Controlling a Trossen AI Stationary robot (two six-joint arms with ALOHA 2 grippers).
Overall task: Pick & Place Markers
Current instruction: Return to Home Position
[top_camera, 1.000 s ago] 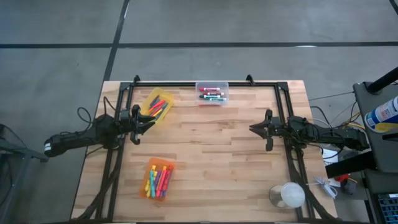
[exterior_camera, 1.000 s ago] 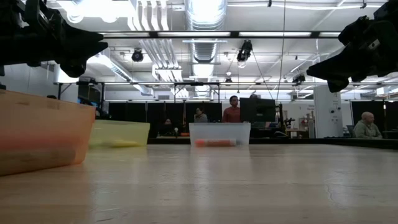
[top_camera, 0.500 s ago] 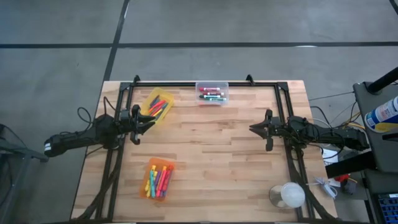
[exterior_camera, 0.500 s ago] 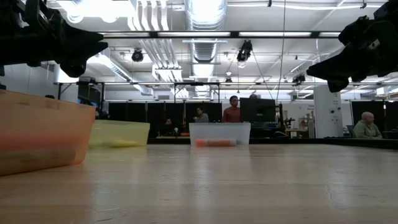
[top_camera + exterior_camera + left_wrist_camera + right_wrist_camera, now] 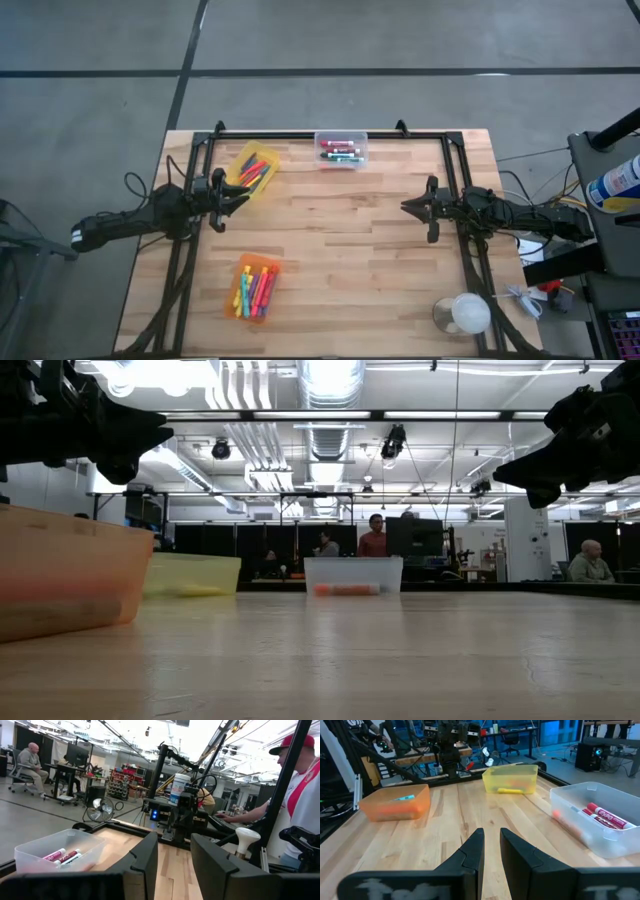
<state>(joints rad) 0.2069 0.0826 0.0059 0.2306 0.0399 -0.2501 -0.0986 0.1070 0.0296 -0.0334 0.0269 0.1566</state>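
Markers lie in three small bins on the wooden table. The yellow bin (image 5: 250, 167) is at the far left, the clear bin (image 5: 341, 150) at the far middle and the orange bin (image 5: 255, 288) at the near left. Red and pink markers (image 5: 602, 817) show inside the clear bin. My left gripper (image 5: 243, 195) hangs above the table just near-side of the yellow bin, with a gap between its fingers (image 5: 175, 845). My right gripper (image 5: 404, 207) hangs over the table's right half, pointing left, with a narrow gap (image 5: 491, 837). Neither holds anything.
A black frame (image 5: 330, 134) runs along the table's far, left and right edges. A thing with a white bulb-shaped top on a narrow stem stands at the near right corner. Bare wood (image 5: 340, 250) lies between the arms. People sit and stand in the room beyond (image 5: 373, 535).
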